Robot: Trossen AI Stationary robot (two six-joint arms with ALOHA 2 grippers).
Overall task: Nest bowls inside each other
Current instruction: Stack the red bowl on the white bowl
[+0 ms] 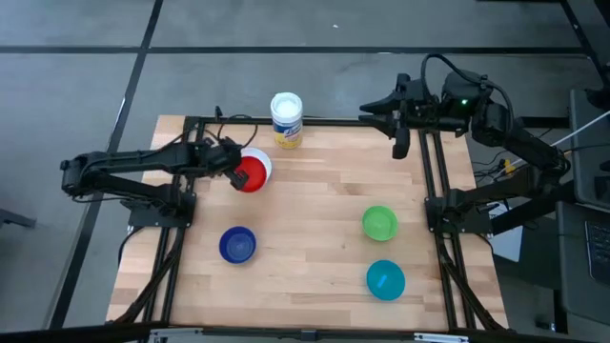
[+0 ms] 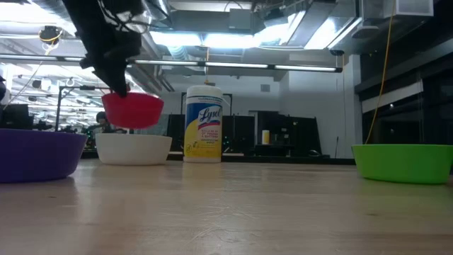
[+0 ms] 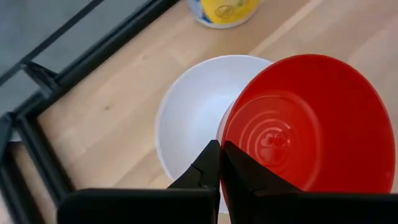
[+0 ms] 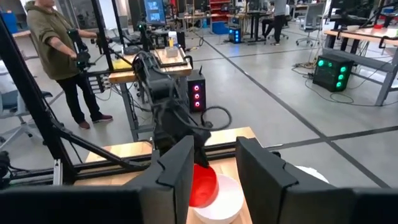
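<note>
My left gripper (image 3: 220,144) is shut on the red bowl (image 1: 252,174), which hangs just above the white bowl (image 2: 133,149) at the table's far left. The white bowl rests on its base on the wood. Farther off on the table sit the dark blue bowl (image 1: 237,244), the green bowl (image 1: 379,223) and the teal bowl (image 1: 385,279). My right gripper (image 4: 213,163) stands open and empty, raised over the far right corner (image 1: 400,133). My left gripper pinches the red bowl's rim (image 3: 225,134) on the side toward the table's left, one finger inside the bowl and one outside. The fingers slant down from the table's left. The bowl hangs mouth up, clear of the white bowl's rim (image 2: 134,136) below it.
A tall white wipes container (image 1: 286,119) stands at the far edge, just right of the white bowl. Black frame rails (image 1: 434,181) run along the table's sides. A person (image 4: 59,50) stands in the room beyond the table.
</note>
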